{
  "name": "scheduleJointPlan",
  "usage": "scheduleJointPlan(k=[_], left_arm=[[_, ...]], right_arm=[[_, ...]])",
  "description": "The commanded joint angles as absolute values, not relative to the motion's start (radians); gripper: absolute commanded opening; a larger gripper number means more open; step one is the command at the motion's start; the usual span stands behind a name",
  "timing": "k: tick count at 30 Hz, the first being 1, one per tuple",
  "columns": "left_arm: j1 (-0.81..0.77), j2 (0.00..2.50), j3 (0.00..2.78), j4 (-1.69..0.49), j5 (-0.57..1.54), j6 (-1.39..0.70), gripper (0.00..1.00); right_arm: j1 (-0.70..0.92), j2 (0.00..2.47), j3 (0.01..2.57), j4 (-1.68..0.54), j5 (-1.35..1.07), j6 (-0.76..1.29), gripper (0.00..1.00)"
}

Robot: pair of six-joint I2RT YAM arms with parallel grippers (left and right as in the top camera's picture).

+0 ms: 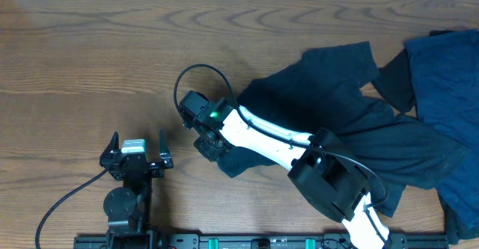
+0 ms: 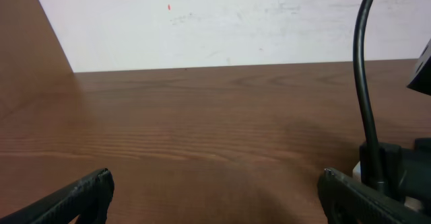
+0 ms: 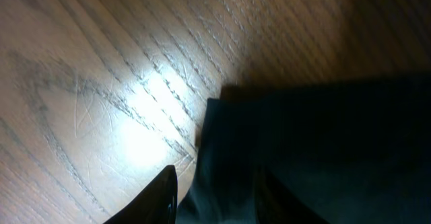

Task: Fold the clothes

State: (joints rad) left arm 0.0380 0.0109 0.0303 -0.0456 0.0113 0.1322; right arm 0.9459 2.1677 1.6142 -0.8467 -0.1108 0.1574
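progress: T-shirt (image 1: 329, 107) lies crumpled, no fold yet | right gripper (image 1: 211, 149) jaws: astride its corner, cannot tell if gripping | left gripper (image 1: 138, 140) jaws: wide open, empty

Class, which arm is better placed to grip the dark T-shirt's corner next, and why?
Right. The right gripper hangs over the corner of the dark teal-black fabric T-shirt, fingers straddling its edge; the open left gripper is over bare wooden table.
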Motion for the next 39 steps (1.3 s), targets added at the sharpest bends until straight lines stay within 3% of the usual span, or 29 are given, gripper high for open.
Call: scheduleJointPlan(k=[1,8,12,14,20,28,32,39], left_arm=[[0.042,0.005,0.004,-0.072,-0.009,0.141,0.98],[0.042,0.005,0.004,-0.072,-0.009,0.141,0.98],[0.042,0.005,0.004,-0.072,-0.009,0.141,0.98],[0.042,0.005,0.004,-0.072,-0.009,0.141,0.98],[0.042,0.005,0.004,-0.072,-0.009,0.141,0.98],[0.042,0.005,0.004,-0.072,-0.009,0.141,0.98],[0.042,0.005,0.004,-0.072,-0.009,0.141,0.98],[0.042,0.005,0.004,-0.072,-0.009,0.141,0.98]], right_arm=[[0.957,2.140,1.589,-0.833,-0.101,0.168,0.36],[0.957,2.140,1.562,-0.810,-0.101,0.168,0.35],[0.953,2.140,1.563,-0.808,-0.101,0.168,0.06],[0.949,2.139,1.563,-0.809,-0.102,0.168,0.03],[0.920,2.139,1.563,-0.829,-0.126,0.168,0.01],[0.796,2.139,1.563,-0.812,-0.460,0.088,0.02],[0.733,2.139,1.563,-0.815,-0.479,0.088,0.02],[0.698,2.140,1.554,-0.820,-0.471,0.088,0.17]])
